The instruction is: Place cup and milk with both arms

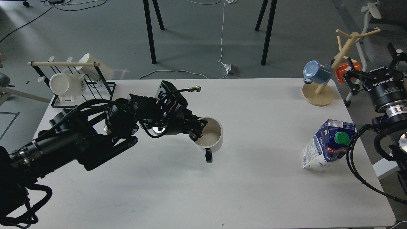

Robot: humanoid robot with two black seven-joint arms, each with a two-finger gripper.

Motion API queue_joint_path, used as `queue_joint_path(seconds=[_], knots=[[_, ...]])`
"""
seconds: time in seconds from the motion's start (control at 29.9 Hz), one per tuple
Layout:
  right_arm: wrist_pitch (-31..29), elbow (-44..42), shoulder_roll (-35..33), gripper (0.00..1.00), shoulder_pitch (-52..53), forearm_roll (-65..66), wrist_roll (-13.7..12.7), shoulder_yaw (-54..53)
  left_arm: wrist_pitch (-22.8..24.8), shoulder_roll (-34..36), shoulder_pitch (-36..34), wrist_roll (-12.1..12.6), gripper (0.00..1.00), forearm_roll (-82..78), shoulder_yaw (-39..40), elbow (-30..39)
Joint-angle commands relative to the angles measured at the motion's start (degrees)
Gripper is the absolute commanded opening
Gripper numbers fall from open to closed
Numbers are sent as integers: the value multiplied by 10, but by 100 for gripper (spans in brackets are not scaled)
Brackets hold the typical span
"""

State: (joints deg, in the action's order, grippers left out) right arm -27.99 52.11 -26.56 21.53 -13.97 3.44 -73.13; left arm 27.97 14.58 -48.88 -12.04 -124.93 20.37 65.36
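The white cup with a black handle is held in the air above the middle of the white table, mouth up, handle toward me. My left gripper is shut on the cup's left rim, one finger inside the mouth. The blue and white milk carton with a green cap stands tilted near the table's right edge. My right gripper is off the table's right side, beyond the carton and well apart from it, fingers spread open and empty.
A black wire rack with cream mugs stands at the back left corner. A wooden mug tree with a blue mug and an orange mug stands at the back right. Black cables of my right arm hang beside the carton.
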Motion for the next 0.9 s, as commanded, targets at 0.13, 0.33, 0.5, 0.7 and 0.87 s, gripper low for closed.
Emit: queue_joint_path(seconds=[0.13, 0.33, 0.5, 0.7, 0.87], knots=[[0, 1, 0, 99, -9, 0, 0, 1, 0, -79, 4, 11, 12, -1, -44, -52], [0, 1, 0, 99, -14, 0, 0, 1, 0, -83, 5, 25, 21, -1, -43, -69], [0, 2, 0, 99, -18, 0, 0, 0, 0, -81, 7, 25, 24, -1, -41, -86], [0, 2, -1, 99, -36, -1, 0, -1, -24, -64, 6, 21, 51, -1, -3, -77], [0, 8, -5, 99, -91, -4, -2, -41, -42, -31, 7, 11, 62, 128, 112, -67]])
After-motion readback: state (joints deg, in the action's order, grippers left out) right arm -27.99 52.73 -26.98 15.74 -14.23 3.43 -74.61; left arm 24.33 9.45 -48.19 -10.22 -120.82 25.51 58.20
